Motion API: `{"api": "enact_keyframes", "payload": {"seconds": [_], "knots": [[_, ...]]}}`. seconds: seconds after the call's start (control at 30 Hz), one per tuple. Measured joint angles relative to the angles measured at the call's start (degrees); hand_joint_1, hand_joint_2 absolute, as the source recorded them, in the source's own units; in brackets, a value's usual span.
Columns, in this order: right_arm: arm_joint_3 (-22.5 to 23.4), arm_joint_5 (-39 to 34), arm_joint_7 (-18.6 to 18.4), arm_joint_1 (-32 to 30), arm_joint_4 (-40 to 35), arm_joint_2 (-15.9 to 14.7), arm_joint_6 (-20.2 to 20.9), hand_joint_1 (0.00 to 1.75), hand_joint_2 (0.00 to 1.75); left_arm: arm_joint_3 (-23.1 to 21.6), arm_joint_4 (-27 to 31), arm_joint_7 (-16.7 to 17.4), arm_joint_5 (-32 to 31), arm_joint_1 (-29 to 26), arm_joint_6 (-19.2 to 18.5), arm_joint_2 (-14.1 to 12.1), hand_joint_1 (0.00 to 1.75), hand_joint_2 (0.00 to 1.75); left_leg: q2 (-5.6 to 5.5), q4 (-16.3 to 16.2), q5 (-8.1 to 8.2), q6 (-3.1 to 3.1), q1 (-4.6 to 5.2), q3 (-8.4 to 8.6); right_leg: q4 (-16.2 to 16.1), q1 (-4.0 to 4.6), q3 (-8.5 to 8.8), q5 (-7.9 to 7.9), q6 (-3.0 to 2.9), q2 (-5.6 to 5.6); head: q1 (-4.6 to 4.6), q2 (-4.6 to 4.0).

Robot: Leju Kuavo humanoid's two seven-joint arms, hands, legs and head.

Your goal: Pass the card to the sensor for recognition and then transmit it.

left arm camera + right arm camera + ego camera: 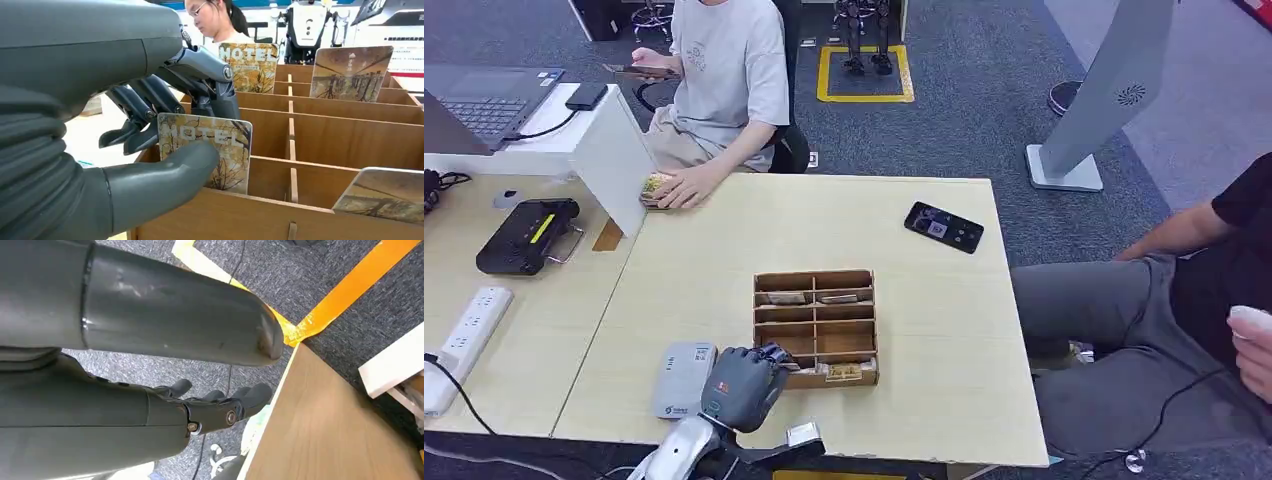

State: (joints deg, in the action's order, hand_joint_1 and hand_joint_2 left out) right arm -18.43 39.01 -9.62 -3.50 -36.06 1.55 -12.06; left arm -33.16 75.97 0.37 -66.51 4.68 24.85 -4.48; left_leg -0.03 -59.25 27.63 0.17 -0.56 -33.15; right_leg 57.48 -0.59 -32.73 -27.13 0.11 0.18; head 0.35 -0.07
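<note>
A wooden card box [814, 276] with several compartments stands near the table's front edge. My left hand [744, 385] is at its near left corner. In the left wrist view that hand [165, 125] pinches a card printed HOTEL [225, 145] between the thumb in front and the fingers behind, upright in a front compartment. More cards stand in other compartments [350, 72]. The grey-white card sensor [682, 378] lies flat on the table just left of my left hand. My right hand [220, 402] hangs beside the table edge over the carpet, fingers loosely extended, holding nothing.
A person seated at the far side rests a hand on a stack of cards [656, 188]. Another person [1214, 300] sits at the right. A black phone [943, 226] lies far right; a black device [527, 235] and a power strip [469, 330] lie left.
</note>
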Motion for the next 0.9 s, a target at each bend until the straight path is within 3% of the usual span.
{"api": "enact_keyframes", "payload": {"seconds": [0.2,0.33,0.43,0.6,0.9], "knots": [[0.0,-0.26,0.0,-0.25,-0.02,-0.02,-0.39,0.0,0.0,1.25,1.91,-2.6,7.46,-0.26,-2.06,-1.66,1.75,1.75,0.01,0.0,0.0,0.0,-0.03,0.0,0.0,0.01,-0.01,0.0,0.0,0.02,0.02,0.0],[0.0,-0.63,-0.24,-1.73,-1.11,-0.24,-0.77,0.0,0.0,5.06,9.71,-7.53,20.18,-0.86,-8.3,-5.28,1.75,1.75,-0.01,0.01,-0.01,-0.01,-0.07,-0.03,0.01,0.03,-0.03,-0.01,-0.01,0.0,0.0,0.0],[0.02,-0.63,-0.35,-2.51,-1.92,-0.46,-0.94,0.0,0.0,8.19,15.59,-9.4,24.76,-0.87,-12.19,-7.78,1.75,1.75,-0.01,0.02,-0.01,-0.02,-0.08,-0.03,0.01,0.07,-0.03,-0.02,-0.03,0.0,0.0,0.0],[0.02,-0.63,-0.35,-3.09,-2.8,-0.55,-0.98,0.0,0.0,11.19,20.99,-9.64,25.48,-0.99,-13.4,-9.84,1.75,1.75,0.0,0.02,-0.01,-0.02,-0.06,-0.05,0.01,0.06,-0.03,-0.02,-0.03,0.0,0.02,0.0],[0.02,-0.63,-0.35,-3.21,-3.34,-0.55,-0.98,0.0,0.0,12.22,23.56,-10.03,25.35,-1.6,-13.46,-10.73,1.75,1.75,-0.01,0.01,-0.01,-0.01,-0.04,-0.05,0.01,0.05,-0.03,-0.01,-0.02,0.0,0.02,0.0]]}}
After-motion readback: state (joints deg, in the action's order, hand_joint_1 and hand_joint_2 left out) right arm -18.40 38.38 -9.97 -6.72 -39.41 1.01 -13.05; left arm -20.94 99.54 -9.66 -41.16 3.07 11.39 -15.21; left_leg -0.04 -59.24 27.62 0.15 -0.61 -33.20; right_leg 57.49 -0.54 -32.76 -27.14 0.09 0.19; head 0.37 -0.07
